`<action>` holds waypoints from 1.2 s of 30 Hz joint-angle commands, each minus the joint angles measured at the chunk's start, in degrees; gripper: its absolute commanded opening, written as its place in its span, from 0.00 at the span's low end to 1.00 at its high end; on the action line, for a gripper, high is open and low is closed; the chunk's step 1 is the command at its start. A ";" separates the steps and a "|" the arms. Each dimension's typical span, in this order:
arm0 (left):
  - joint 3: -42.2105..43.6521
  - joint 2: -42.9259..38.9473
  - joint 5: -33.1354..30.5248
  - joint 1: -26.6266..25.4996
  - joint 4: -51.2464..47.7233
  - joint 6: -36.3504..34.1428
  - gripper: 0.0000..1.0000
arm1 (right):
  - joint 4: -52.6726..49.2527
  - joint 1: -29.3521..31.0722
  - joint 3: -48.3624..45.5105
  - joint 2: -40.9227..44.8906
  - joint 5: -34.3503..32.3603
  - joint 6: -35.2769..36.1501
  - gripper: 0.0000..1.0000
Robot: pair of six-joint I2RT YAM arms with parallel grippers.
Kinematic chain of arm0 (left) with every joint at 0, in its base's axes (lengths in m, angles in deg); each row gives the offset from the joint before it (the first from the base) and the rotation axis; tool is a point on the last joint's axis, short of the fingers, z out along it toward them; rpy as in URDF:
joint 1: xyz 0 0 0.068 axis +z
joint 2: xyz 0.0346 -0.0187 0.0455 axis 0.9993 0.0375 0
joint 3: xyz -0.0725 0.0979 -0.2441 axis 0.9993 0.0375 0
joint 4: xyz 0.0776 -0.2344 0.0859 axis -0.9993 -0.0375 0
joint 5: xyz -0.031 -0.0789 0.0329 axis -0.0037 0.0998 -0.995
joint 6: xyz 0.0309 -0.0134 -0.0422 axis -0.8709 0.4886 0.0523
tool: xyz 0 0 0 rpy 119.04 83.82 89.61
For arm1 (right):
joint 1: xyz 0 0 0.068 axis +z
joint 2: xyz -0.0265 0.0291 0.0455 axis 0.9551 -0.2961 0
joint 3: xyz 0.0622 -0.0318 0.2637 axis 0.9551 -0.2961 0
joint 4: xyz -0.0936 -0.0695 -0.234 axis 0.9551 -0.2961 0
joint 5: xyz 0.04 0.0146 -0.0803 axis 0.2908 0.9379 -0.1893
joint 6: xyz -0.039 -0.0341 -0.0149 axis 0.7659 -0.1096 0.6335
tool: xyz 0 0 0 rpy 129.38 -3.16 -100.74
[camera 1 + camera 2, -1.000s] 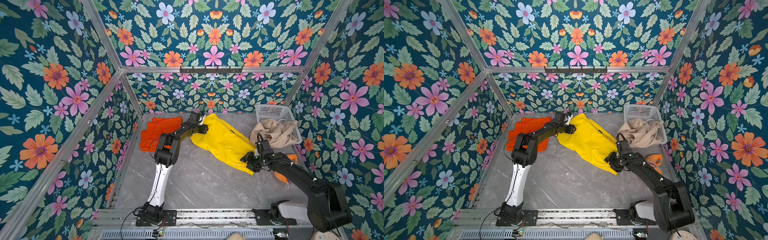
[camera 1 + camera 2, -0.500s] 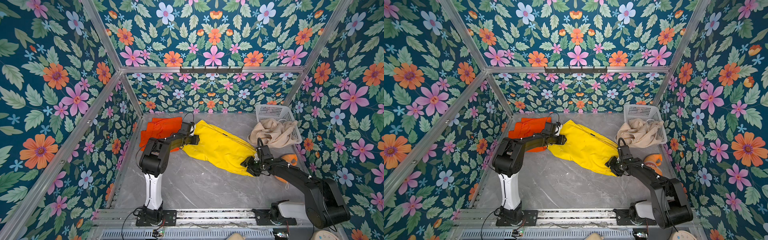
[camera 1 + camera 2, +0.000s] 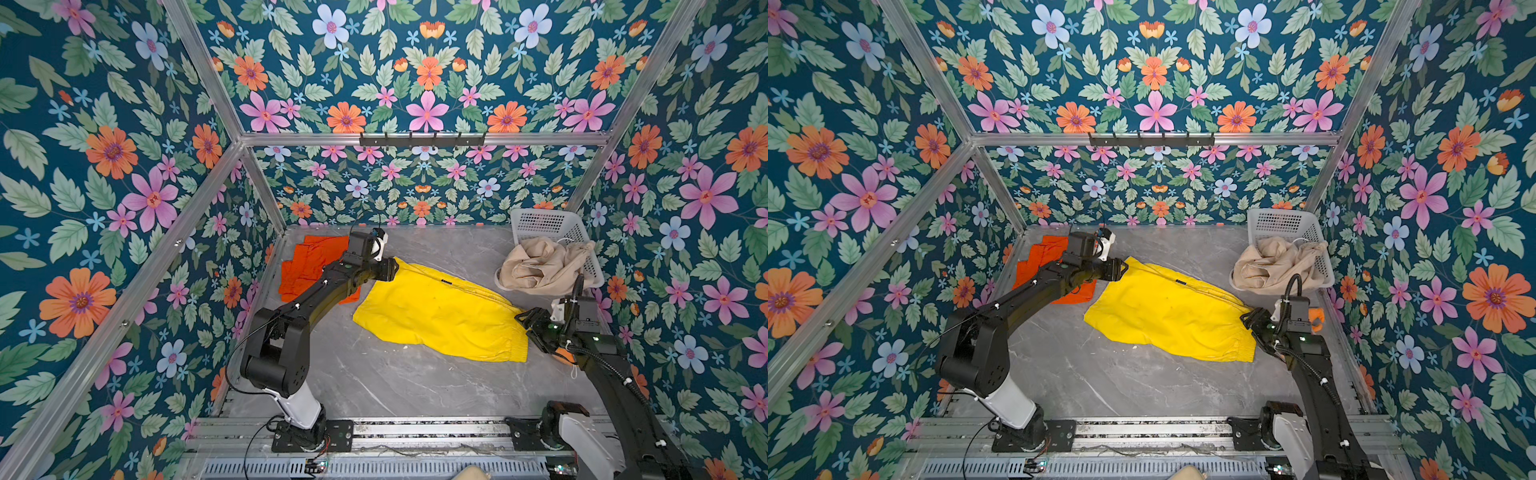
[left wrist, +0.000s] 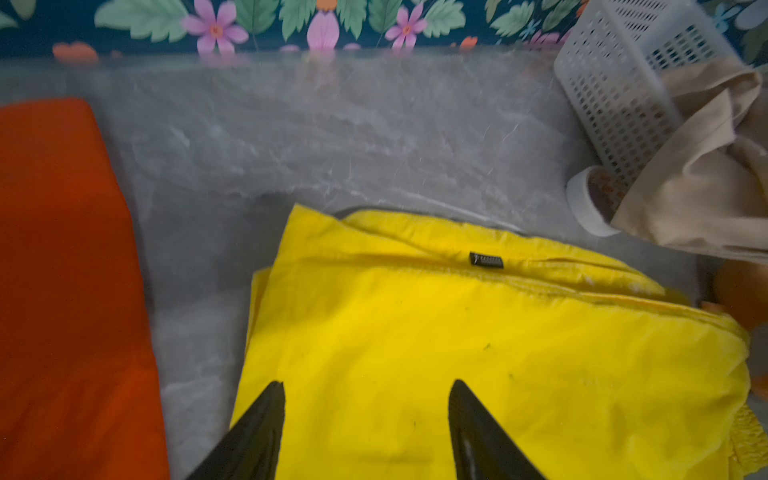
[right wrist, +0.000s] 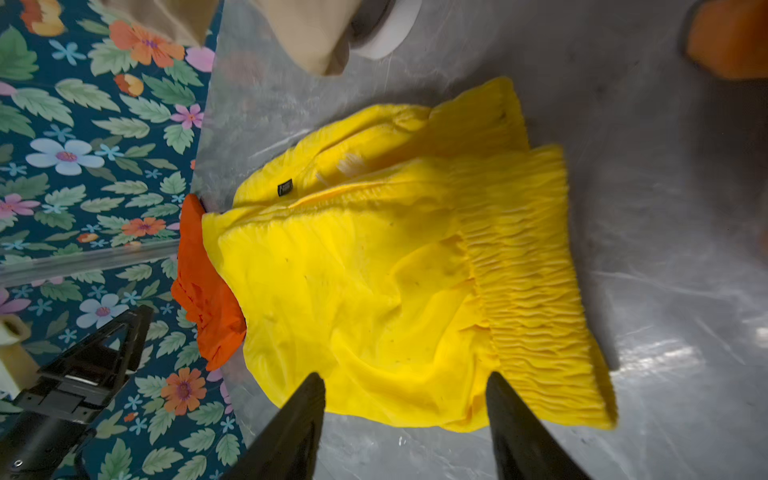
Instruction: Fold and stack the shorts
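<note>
- The yellow shorts [image 3: 440, 316] are lying flat in the middle of the table [image 3: 395, 386], running from far left to near right. The gathered elastic waist is sitting at the near-right end. This layout appears to be giving both arms a flat surface for the fold.
- The orange shorts [image 3: 309, 266] are lying folded at the far left, just beside the leg end of the yellow pair. They are probably serving as the base of the stack.
- The beige shorts [image 3: 540, 266] are hanging crumpled over the rim of the white basket [image 3: 544, 222] at the far right, apparently waiting to be folded.
- The left gripper [image 4: 365, 384] is hovering over the far-left leg end of the yellow shorts, its fingers standing wide apart with nothing between them. The left arm is reaching long and low from its near-left base, with the forearm crossing above the orange shorts.
- The right gripper [image 5: 405, 376] is hovering at the waistband end, its fingers also spread wide and gripping nothing. The right arm is rising from its near-right base and pointing its wrist left toward the fabric.
- With one gripper at each end, the arms appear to be setting up an end-to-end fold.
- An orange plush toy [image 3: 1316, 316] is lying beside the right arm, near the right wall.
</note>
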 commanded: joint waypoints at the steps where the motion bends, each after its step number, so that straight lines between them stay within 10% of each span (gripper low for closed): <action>1: -6.32 4.99 0.54 1.37 -7.11 -3.95 0.64 | -1.04 -4.04 1.94 -4.01 4.23 5.28 0.63; 17: -8.51 17.97 15.66 10.09 3.16 8.97 0.58 | 9.73 -6.37 3.04 -17.86 -3.40 8.45 0.67; 36: -8.59 23.86 21.53 10.51 9.79 10.98 0.49 | 21.81 -9.42 -4.03 -23.20 5.99 8.09 0.65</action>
